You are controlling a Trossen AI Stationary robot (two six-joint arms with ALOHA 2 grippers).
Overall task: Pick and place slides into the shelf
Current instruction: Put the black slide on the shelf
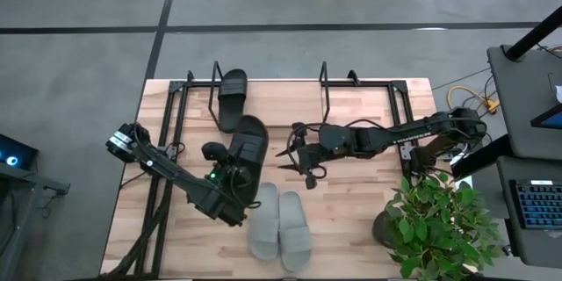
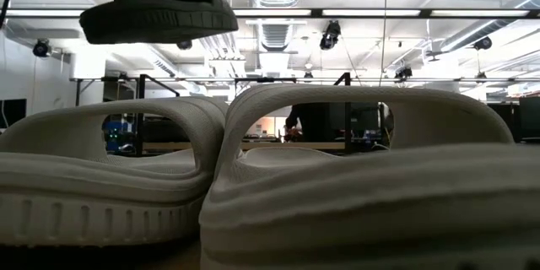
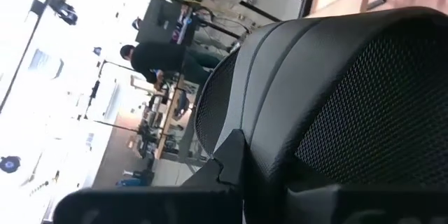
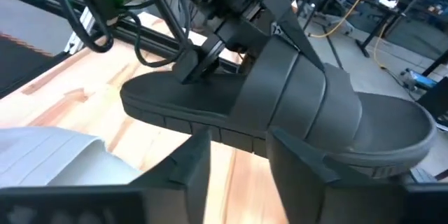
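Grey floor (image 1: 79, 0), potted plant (image 1: 439, 219), ceiling lights (image 2: 278, 13) overhead.

Grey slides (image 1: 279, 226) before shelf (image 1: 325, 88); shelf's right half free.

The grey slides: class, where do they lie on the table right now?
In the high view the grey slides lie side by side at the table's near edge, centre, just right of the left tool.

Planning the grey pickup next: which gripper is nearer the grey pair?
Right. The left gripper, shut on a black slide, is slightly farther from the grey pair; the right gripper is nearer.
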